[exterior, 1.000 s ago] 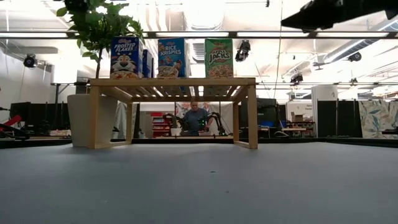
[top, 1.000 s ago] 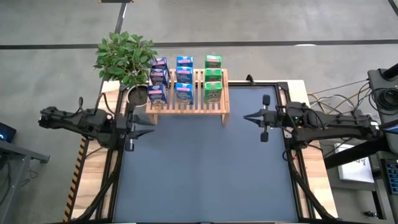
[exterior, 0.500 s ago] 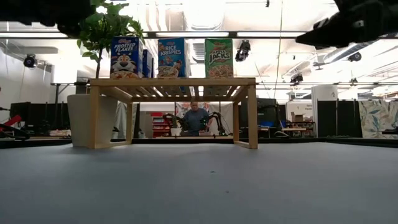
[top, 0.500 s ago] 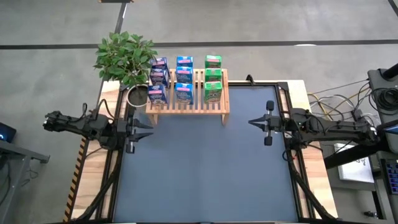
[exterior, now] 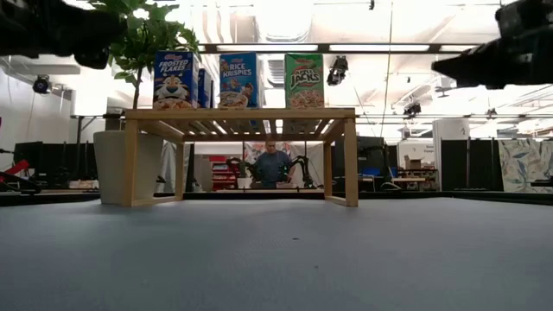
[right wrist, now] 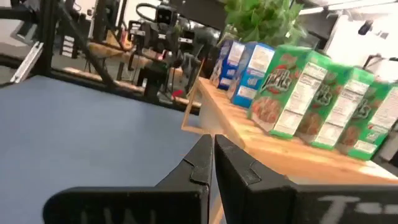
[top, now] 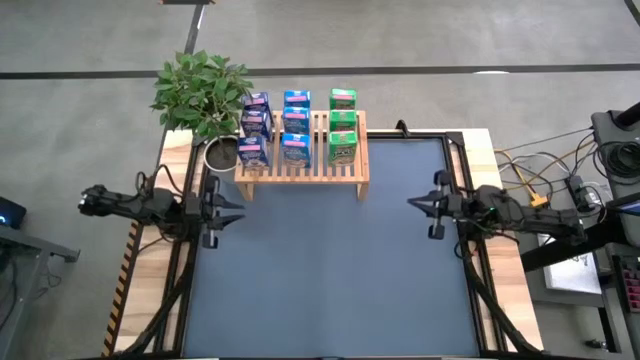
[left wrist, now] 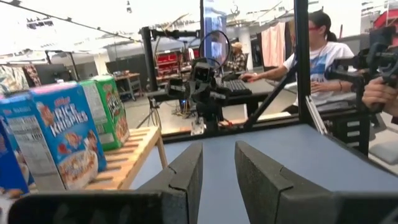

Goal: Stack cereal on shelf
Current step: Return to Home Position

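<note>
As the cereal [top: 295, 125] sits rowed on the far shelf [top: 300, 174], I judge it light, crushable card, best pinched across narrow sides; left end effector [top: 234, 208] narrowly parted, right end effector [top: 412, 203] closed, both empty at the surface's [top: 320, 280] sides.

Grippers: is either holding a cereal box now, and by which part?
Nothing is held. The left gripper is open and empty, the right gripper shut on nothing; the cereal boxes stand on the shelf.

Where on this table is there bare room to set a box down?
Bare: the whole mat in front of the shelf, between left tool and right tool. Crowded: the shelf top, three rows of cereal, plant at one end.
</note>
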`<move>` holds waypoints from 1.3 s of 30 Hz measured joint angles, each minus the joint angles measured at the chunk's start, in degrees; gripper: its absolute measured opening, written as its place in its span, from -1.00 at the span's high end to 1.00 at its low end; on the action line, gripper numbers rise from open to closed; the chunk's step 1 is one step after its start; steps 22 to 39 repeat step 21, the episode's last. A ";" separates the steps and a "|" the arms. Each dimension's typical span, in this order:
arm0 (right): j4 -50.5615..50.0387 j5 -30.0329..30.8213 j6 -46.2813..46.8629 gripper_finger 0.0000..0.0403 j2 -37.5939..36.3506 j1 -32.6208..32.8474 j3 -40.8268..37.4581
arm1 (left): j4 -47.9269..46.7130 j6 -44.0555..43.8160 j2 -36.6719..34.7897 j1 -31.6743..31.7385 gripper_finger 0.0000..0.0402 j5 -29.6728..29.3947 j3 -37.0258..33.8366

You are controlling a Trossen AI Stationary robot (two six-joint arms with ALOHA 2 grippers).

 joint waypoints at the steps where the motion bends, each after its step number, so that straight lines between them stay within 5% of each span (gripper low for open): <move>1: 1.69 0.24 -0.35 0.96 0.39 0.01 -0.33 | -0.01 -0.01 -0.44 0.00 0.61 0.04 -0.71; 11: 3.04 0.42 1.01 0.96 0.75 -0.01 -3.02 | 8.24 -0.47 -3.36 0.00 0.61 0.83 -9.71; 39: 1.90 0.43 5.67 0.96 1.05 -0.01 -3.04 | 8.15 -1.63 -3.59 0.00 0.61 0.85 -9.79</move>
